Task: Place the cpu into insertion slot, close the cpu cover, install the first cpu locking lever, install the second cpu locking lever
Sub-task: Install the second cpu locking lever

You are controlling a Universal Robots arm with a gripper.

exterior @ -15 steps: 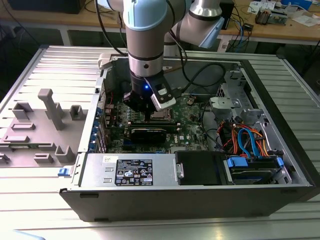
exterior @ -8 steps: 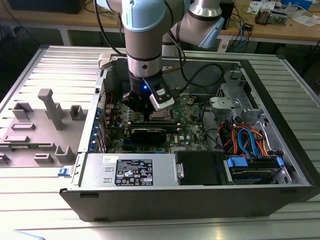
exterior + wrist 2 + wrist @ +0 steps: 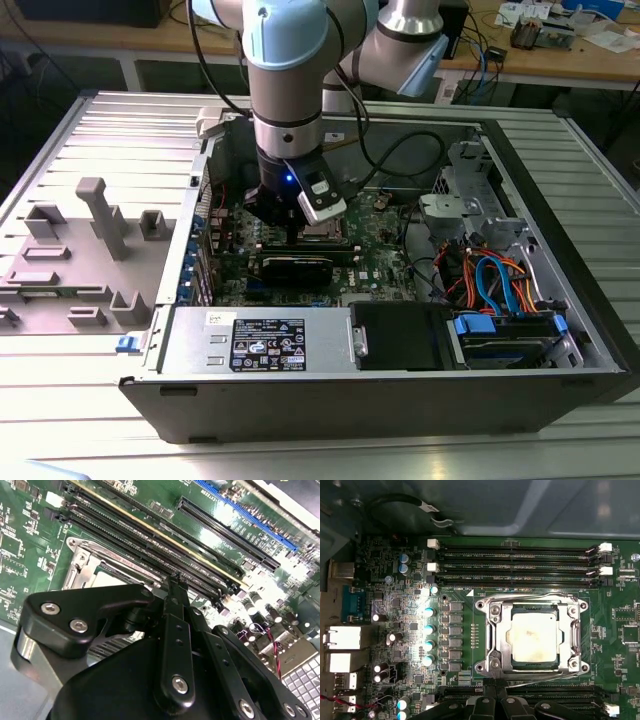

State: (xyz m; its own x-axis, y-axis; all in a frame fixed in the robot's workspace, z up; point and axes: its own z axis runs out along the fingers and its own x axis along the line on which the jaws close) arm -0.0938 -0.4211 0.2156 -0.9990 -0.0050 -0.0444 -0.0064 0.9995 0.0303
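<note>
Cpu (image 3: pixel 534 637) lies flat, face-up under closed cpu cover (image 3: pixel 495 630); jaws shut, empty.

Bright overhead glare, deep case shadows, perhaps slight blur

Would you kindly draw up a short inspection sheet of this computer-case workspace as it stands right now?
Surface: slatted metal table carrying an open computer case.
Job's things: cpu lies in the insertion slot; cpu cover closed flat around it.
Clutter: grey plastic fixture on the table at the exterior view's left.
Hand: the hand hangs low over the green motherboard, just beside the slot; fingers together, holding nothing.
Cables: blue and orange cables inside the case at the exterior view's right; black cable along the arm.
Surroundings: wooden benches behind.
</note>
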